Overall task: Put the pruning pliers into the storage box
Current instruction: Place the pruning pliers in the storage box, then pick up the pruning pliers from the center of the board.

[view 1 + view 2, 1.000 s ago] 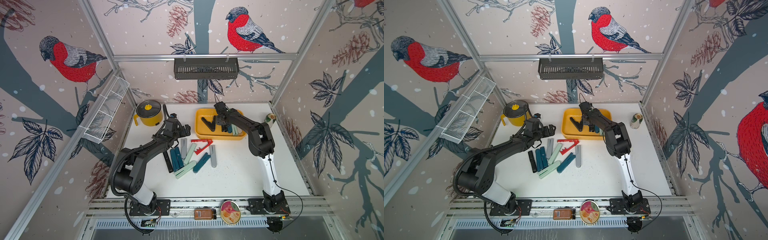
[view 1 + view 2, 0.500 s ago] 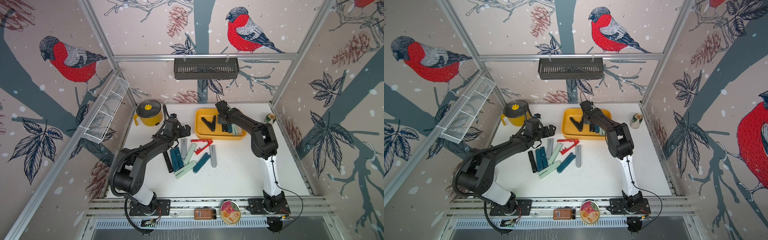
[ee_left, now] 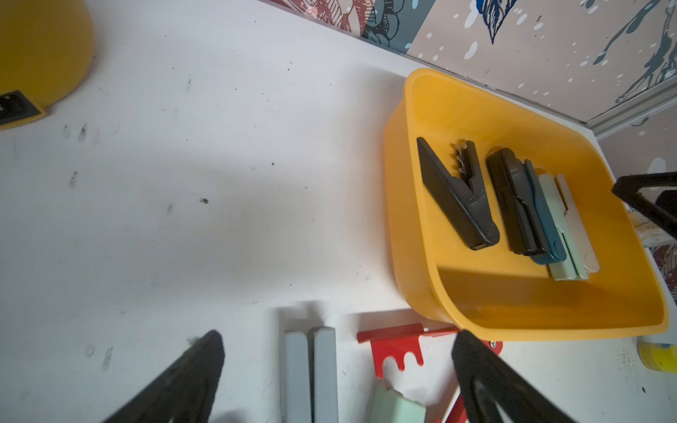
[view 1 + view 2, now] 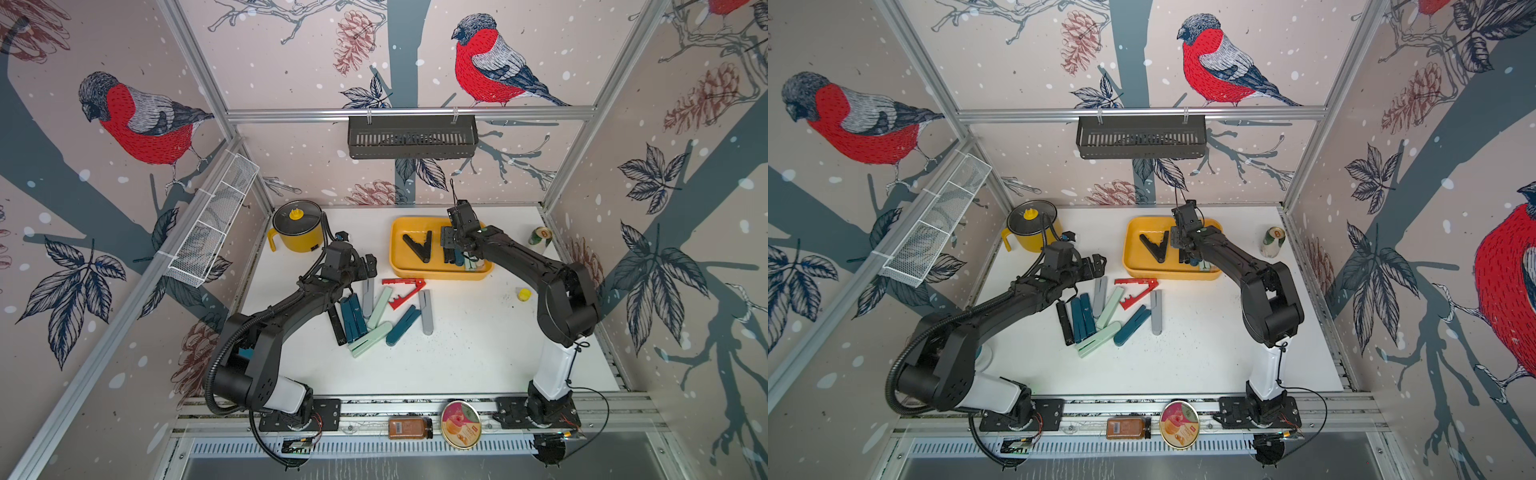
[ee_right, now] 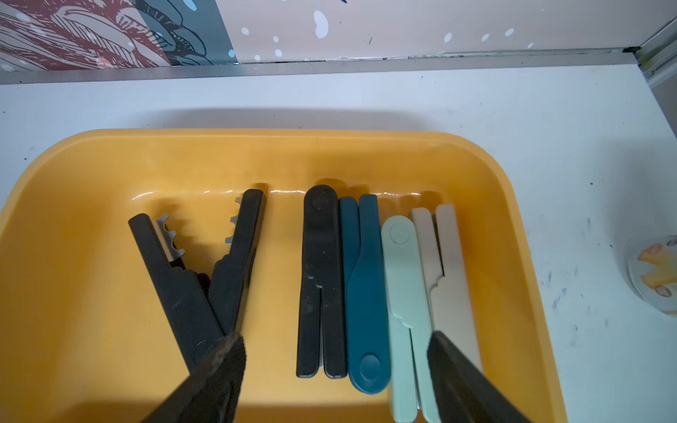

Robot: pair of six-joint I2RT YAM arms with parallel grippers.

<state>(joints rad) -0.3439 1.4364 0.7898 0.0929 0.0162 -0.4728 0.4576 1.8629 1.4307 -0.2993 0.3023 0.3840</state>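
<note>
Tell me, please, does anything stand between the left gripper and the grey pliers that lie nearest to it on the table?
Nothing visible does. The left gripper is open above one end of the grey pliers. The red pliers lie beside them, apart.

The work surface is a white tabletop [image 4: 478, 365], lightly scuffed and evenly lit, enclosed at 9, 12 and 3 o'clock by walls [image 4: 291, 62] papered in pale pink with red-breasted bullfinches [image 4: 490, 66], pine cones, dark leaves and grey-blue branches. Aluminium profiles [image 4: 407, 111] frame the wall panels; a black slotted rack [image 4: 411, 137] hangs from the horizontal profile at 12 o'clock, and a white wire-mesh basket [image 4: 212, 224] is fixed to the slanted profile at 9 o'clock. A slotted aluminium rail [image 4: 395, 409] borders the tabletop at 6 o'clock.
</note>
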